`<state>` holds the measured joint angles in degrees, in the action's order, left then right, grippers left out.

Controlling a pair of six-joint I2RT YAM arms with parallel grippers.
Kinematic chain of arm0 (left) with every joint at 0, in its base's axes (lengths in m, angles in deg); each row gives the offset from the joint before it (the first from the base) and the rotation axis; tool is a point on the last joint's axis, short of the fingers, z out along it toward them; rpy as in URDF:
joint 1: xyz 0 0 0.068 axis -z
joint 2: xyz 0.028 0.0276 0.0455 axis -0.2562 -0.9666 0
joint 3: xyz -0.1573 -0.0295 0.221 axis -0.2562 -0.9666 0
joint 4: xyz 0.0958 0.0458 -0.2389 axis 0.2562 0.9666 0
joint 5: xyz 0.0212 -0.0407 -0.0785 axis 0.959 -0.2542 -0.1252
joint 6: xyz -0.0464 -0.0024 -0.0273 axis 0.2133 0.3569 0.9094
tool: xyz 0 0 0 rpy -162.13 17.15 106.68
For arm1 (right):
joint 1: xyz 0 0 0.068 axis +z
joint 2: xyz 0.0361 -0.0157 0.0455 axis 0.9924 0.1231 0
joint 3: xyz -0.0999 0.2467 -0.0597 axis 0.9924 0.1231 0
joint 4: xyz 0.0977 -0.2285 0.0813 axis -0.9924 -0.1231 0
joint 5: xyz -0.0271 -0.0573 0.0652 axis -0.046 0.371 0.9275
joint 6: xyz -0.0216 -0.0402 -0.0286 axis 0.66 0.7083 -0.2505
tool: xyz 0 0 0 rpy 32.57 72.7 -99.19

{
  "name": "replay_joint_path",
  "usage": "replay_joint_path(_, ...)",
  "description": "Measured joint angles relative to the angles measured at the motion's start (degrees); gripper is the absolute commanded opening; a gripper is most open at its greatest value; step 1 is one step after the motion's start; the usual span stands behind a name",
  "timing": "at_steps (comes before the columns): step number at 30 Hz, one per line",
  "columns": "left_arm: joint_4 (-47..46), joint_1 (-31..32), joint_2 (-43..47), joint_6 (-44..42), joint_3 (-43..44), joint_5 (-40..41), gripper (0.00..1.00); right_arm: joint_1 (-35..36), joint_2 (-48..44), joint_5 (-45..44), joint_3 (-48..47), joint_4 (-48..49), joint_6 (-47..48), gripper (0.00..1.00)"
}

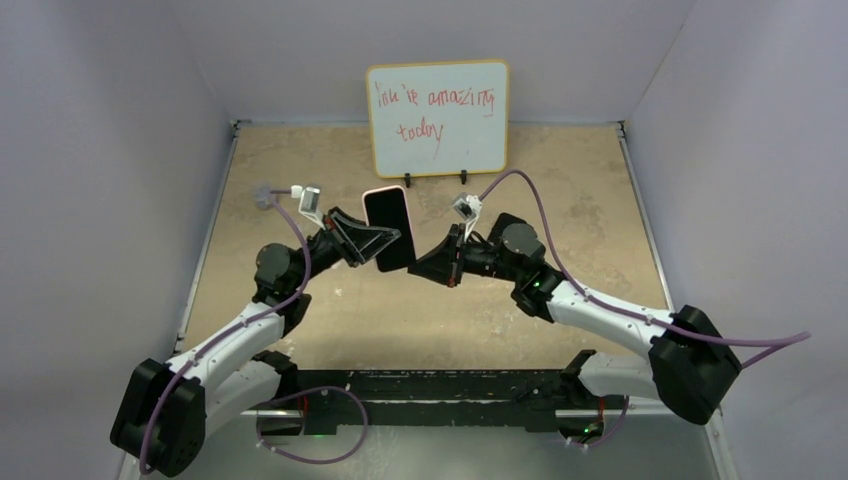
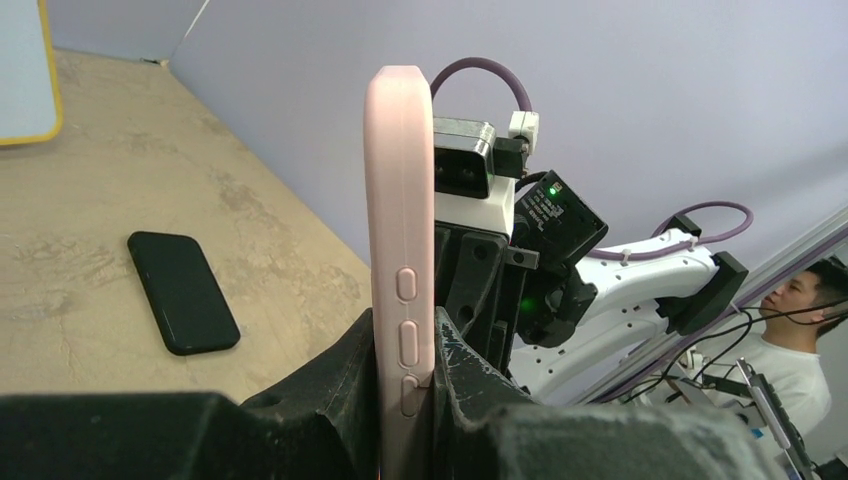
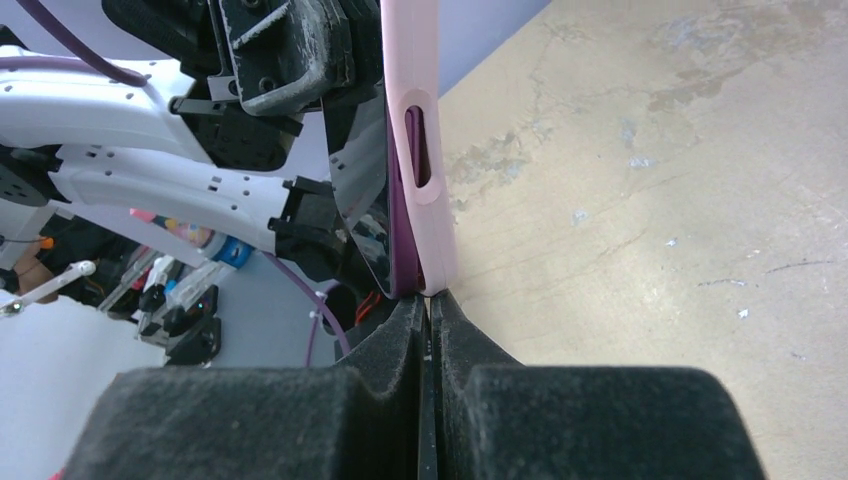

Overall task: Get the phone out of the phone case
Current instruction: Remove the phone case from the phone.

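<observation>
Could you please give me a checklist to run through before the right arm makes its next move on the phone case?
1. Left gripper clamped on the pink case: ok.
2. Case lifted off the table: ok.
3. Right gripper at the case's edge, jaws shut: ok.
4. Right gripper pinching the case's lip: cannot tell.
5. Phone out of the case: not ok, its screen sits inside.
6. Black slab on the table, apart from both grippers: ok.

Soft, even light with faint shadows; both wrist views blur nearest the lens, top view sharp
</observation>
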<state>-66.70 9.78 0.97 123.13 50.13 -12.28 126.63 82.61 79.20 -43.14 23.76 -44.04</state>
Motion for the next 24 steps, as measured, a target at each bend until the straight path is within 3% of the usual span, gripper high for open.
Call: replay_joint_path(24, -3.52, 1.46, -0.50, 1.49, -1.18, 5.03, 0.00, -2.97, 2.56, 1.42, 0.35, 6.40, -3.04, 0.00)
